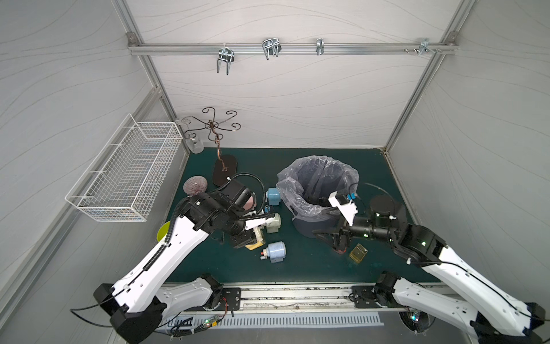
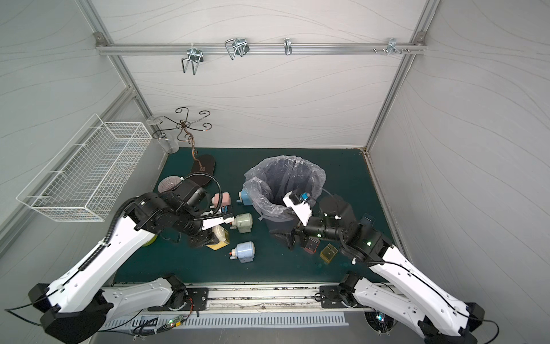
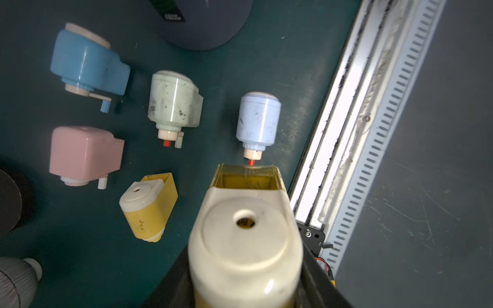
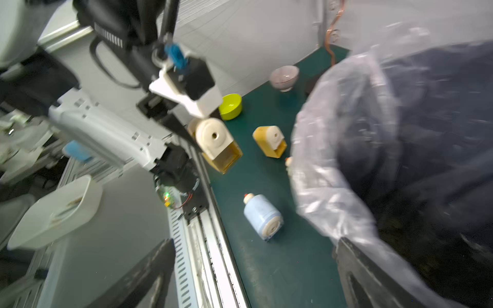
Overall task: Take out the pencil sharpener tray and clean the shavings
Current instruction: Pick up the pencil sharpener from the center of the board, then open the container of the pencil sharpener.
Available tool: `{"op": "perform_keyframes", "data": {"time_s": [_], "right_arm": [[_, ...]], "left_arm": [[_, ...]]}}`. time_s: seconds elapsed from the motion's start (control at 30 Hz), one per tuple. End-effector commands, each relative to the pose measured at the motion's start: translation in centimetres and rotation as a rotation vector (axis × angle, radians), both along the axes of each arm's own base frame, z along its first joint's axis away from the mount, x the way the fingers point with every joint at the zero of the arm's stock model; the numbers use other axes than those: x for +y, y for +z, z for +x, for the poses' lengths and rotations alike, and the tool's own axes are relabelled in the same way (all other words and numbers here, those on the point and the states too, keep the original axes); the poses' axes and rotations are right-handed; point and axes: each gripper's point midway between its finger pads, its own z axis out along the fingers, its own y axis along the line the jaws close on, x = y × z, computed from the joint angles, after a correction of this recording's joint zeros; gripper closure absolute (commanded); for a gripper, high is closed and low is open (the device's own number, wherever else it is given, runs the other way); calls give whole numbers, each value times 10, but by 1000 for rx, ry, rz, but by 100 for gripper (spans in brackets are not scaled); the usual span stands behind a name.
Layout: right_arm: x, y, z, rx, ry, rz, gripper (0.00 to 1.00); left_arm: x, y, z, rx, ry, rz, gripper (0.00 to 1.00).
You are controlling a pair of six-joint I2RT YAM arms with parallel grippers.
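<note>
One: How much of the task is judged done?
Two: Barely begun. The tray (image 1: 358, 252) is still in the slot of the pencil sharpener (image 3: 244, 234), which is clamped in the left gripper (image 3: 242, 277). No shavings can be made out, so it cannot be told whether the tray is emptied into the lined bin (image 1: 303, 225).
One: Where is the tray found relative to the right gripper?
Two: Well away from it, in the sharpener held by the left gripper. The right gripper (image 1: 332, 238) is seen low by the bin's foot, jaws spread, nothing between them.
</note>
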Motion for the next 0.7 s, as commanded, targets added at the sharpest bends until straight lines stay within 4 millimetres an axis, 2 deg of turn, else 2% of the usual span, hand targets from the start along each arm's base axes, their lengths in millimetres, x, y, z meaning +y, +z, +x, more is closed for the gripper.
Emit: {"op": "perform_keyframes", "data": {"time_s": [0.0,0.1,0.2,0.37,0.67], "right_arm": [[25,43,-27,-245,157,128,3],[50,29,-44,-265,246,72,2],[68,23,-53,-286,272,93,1],[84,17,-52,-269,269,117,1],[103,5,-64,-262,329,115,6]], "left_arm": [[-13,32,-25,17,-73,-117,100],[-23,49,-30,-17,-105,-172,100],[-30,58,-36,-37,-140,-175,100],[-35,67,-46,-47,-168,-177,100],[-38,74,-55,-58,-186,-220,100]]}}
